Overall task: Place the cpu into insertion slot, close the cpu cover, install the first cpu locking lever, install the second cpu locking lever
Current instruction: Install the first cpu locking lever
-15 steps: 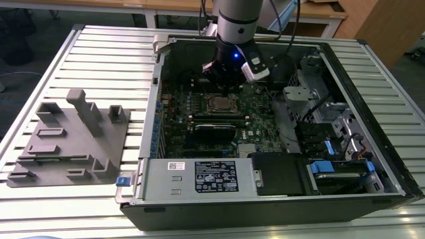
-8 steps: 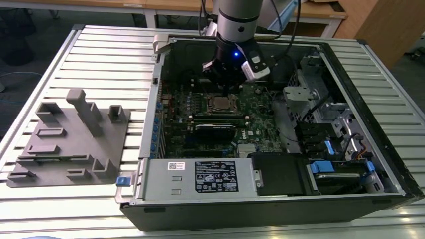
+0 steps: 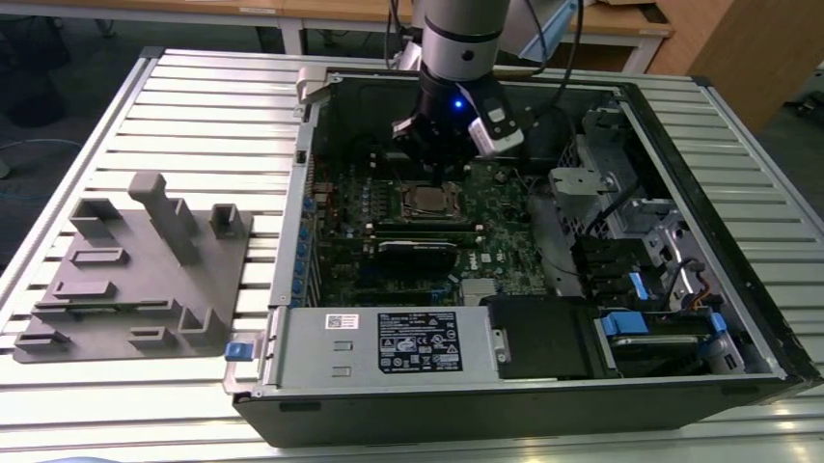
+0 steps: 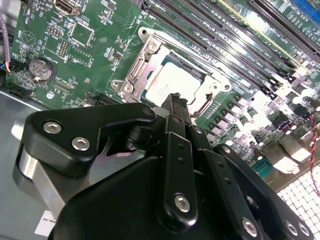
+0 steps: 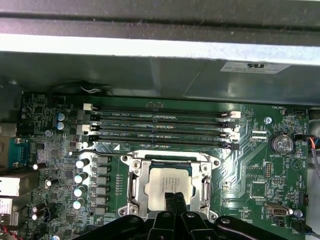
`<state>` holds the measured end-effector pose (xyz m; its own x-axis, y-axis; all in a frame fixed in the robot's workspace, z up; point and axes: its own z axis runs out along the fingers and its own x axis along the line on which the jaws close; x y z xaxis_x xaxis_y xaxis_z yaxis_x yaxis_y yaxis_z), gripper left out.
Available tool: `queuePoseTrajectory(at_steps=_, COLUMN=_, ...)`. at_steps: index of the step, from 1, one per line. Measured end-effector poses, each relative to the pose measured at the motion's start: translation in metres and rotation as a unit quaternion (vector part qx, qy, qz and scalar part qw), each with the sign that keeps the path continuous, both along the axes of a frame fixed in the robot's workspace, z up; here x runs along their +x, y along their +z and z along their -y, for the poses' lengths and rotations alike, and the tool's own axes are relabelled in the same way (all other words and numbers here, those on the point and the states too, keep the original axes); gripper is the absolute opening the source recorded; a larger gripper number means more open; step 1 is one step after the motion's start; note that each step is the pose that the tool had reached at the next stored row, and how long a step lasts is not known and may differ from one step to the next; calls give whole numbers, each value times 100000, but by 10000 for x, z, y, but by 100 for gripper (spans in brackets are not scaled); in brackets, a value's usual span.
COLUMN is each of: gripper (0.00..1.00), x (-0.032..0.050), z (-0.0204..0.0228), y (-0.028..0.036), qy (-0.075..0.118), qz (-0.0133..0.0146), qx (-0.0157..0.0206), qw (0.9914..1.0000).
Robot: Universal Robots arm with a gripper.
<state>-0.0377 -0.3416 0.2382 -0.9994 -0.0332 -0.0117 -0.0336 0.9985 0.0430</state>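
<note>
The cpu [image 5: 169, 185] sat in the insertion slot [image 5: 131, 162], cpu cover [image 5: 143, 184] seemingly down around it. The tool [image 5: 173, 200], pinched together and empty, hovered over its edge; any push should stay square and gentle.

We see print in several places but can read none of it: a black label [image 3: 416, 341] and a small white sticker [image 3: 340, 320] on the grey power supply box [image 3: 303, 340], a white tag [image 5: 248, 66] on the case wall [image 5: 125, 75], and faint marks on the chip [image 5: 169, 180].
</note>
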Motion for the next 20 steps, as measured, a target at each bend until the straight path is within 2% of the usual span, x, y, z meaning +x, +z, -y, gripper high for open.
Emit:
queuePoseTrajectory(at_steps=17, gripper=11, x=0, z=0, y=39, qy=1, qz=10, qx=20, qw=100000)
queuePoseTrajectory(at_steps=20, gripper=11, x=-30, z=0, y=40, qy=3, qz=9, qx=8, qw=100000)
